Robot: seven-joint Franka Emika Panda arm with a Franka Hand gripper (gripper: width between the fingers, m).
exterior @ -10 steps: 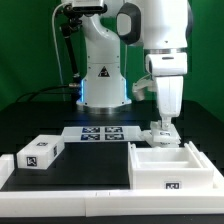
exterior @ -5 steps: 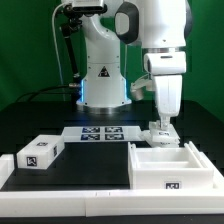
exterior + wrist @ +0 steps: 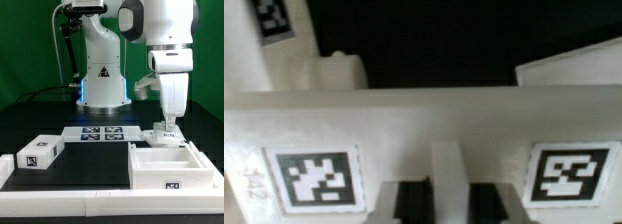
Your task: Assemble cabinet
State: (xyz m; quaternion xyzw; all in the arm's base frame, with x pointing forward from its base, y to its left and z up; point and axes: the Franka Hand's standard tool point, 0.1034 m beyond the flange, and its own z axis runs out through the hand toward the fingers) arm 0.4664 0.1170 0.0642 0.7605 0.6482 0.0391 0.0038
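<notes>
The cabinet (image 3: 150, 168) is a white open box shell at the exterior view's right, with a coded tag on its front. My gripper (image 3: 163, 128) points straight down at a separate white tagged piece behind it. In the wrist view that piece (image 3: 420, 115) fills the lower part of the frame, with one tag (image 3: 313, 180) on each side of a white rib. My gripper (image 3: 446, 205) has its dark fingers (image 3: 402, 205) close on both sides of that rib. A small white tagged drawer block (image 3: 40, 153) lies apart at the exterior view's left.
The marker board (image 3: 100, 132) lies flat on the black table behind the cabinet, in front of the robot base (image 3: 103, 85). A low white rail (image 3: 60, 185) runs along the front and left of the work area.
The arm and gripper have shifted slightly toward the exterior view's right, and the separate white tagged piece has moved with them. The drawer block has not moved.
</notes>
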